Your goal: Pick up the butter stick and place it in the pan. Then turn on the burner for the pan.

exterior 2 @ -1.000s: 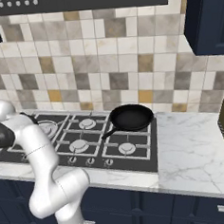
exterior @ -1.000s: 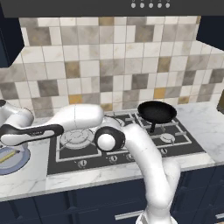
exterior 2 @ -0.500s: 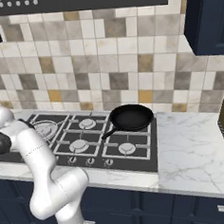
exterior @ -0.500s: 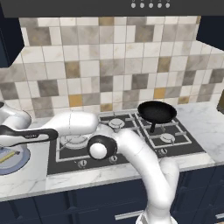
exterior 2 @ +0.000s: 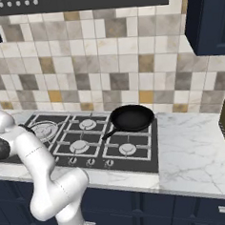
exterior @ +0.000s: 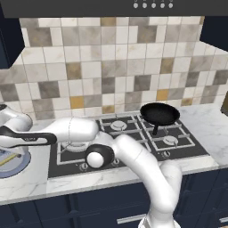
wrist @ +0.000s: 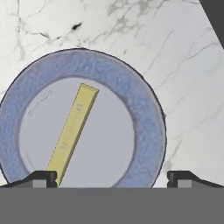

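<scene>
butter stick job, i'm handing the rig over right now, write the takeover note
Gripper: jaws open, empty, hanging over the plate.
Butter stick: lying flat on the plate, on the marble counter left of the stove; one fingertip sits by its near end.
Pan: empty, on the stove's back right grate.
Done: arm is at the butter.
Left: grasp it, carry it to the pan, turn on that burner.

base views flank the stove (exterior: 129,138); hand view looks down close.
</scene>
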